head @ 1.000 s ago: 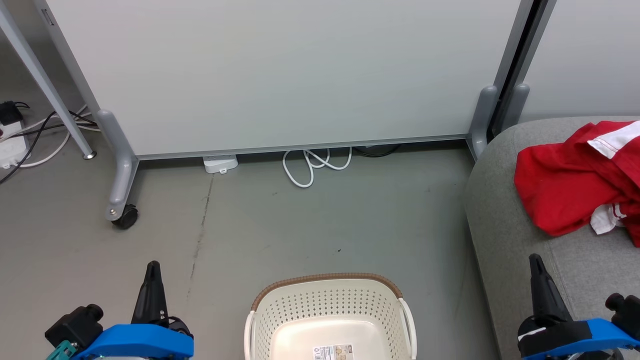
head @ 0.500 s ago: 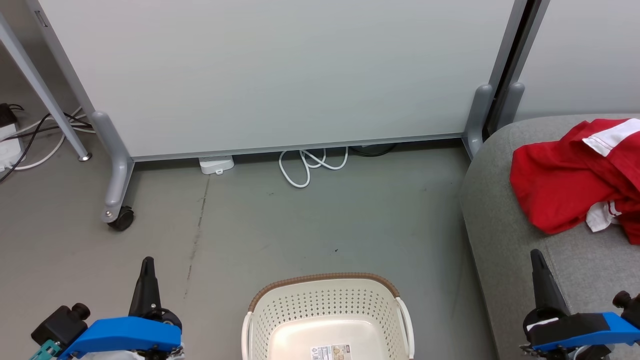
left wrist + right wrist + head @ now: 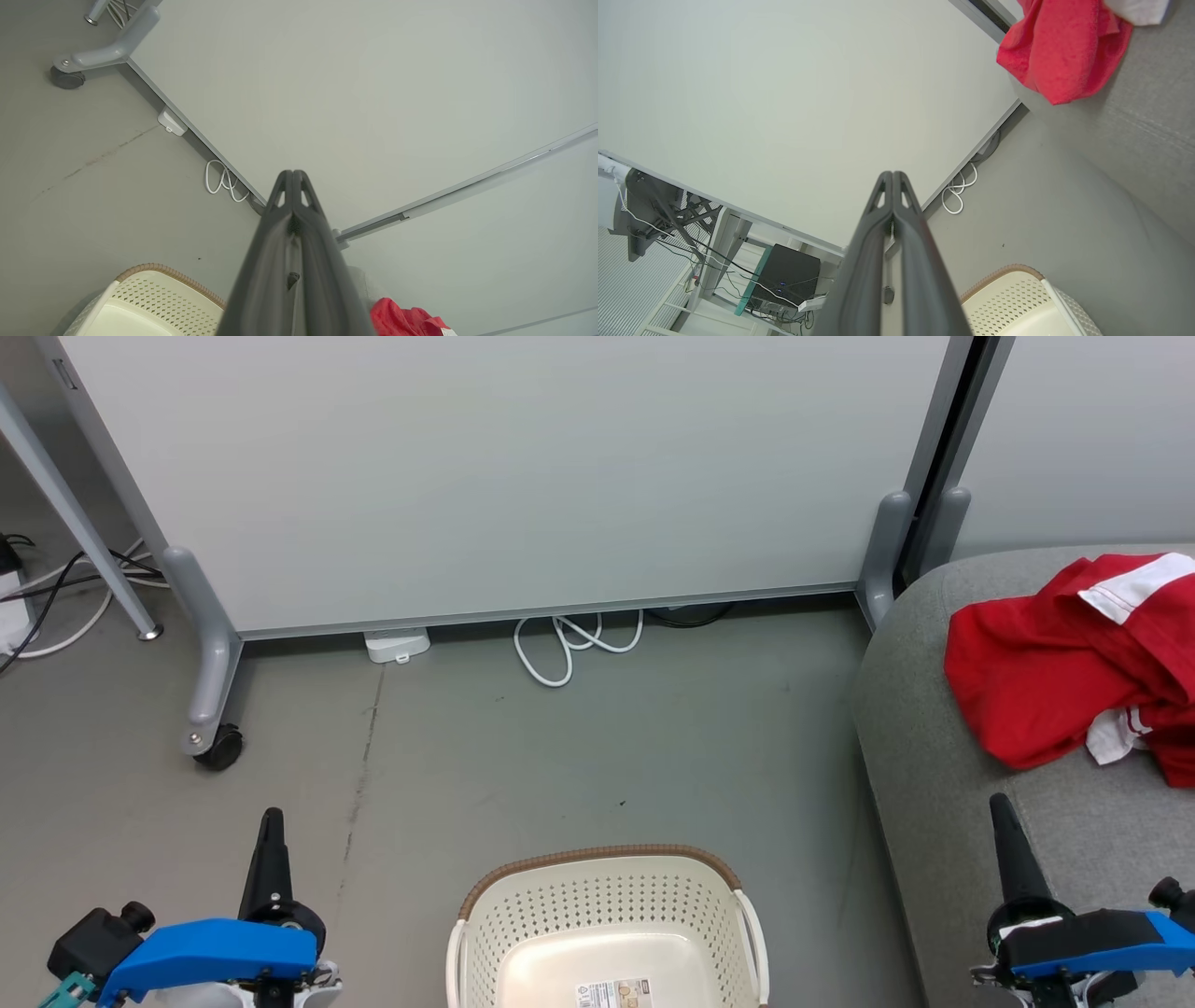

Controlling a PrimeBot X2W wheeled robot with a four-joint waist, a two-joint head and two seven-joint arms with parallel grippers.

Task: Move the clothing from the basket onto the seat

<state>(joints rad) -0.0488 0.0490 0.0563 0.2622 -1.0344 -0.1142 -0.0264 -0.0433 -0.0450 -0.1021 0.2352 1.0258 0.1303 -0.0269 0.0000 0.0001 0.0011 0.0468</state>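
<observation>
Jersey [image 3: 1046, 691] — crumpled red fabric — on sofa [image 3: 934, 821]

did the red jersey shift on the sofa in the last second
No. The jersey sits unchanged against the sofa edge; everything slid left together, so the camera moved.

Red clothing [image 3: 1046, 681] crumpled on grey seat [image 3: 943, 821]; cream basket [image 3: 597, 919] empty.

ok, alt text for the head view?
A red jersey lies crumpled on the grey sofa at right; the cream basket at bottom centre shows no clothing inside. The left gripper and right gripper sit shut and empty in the bottom corners.
</observation>
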